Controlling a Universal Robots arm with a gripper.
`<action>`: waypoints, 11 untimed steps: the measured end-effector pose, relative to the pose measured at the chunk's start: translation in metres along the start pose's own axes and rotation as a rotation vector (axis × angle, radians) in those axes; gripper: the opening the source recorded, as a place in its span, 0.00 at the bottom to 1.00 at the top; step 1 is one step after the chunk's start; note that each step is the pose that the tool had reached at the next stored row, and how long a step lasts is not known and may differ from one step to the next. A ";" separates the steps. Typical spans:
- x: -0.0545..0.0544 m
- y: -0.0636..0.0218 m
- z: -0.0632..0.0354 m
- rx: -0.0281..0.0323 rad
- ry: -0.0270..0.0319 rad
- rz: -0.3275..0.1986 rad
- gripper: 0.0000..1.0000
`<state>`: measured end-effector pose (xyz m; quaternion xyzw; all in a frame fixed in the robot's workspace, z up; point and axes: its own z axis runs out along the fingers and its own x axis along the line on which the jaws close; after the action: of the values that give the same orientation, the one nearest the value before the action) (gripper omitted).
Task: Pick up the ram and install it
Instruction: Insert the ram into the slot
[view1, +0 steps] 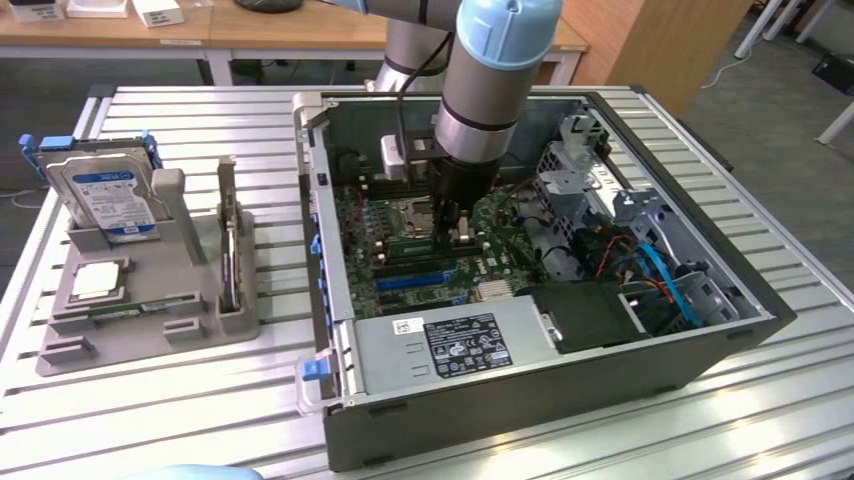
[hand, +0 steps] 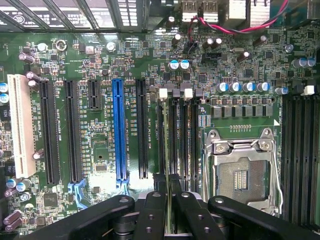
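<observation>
One ram (hand: 171, 212) sat pinched edge-on in the closed gripper (view1: 455, 228), centre of the exterior frame, above the slots (hand: 177, 135). Good seating likely needed it square and pressed evenly.

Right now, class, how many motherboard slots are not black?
2: a white slot, and a blue slot along the same row, nearer the hand, which may hide more.

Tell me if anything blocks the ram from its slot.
Nothing visible does. The claw grips the thin green ram stick edge-on right above the long black memory slots beside the silver processor socket; the slots' channels look bare.
</observation>
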<state>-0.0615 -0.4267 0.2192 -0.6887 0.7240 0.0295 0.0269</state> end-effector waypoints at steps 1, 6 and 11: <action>0.000 0.0000 0.0001 0.0001 0.0000 0.000 0.13; 0.000 0.0000 0.0012 0.0000 0.0005 0.000 0.13; 0.000 0.0000 0.0021 0.0001 0.0006 0.000 0.13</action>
<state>-0.0615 -0.4267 0.2170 -0.6887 0.7240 0.0293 0.0267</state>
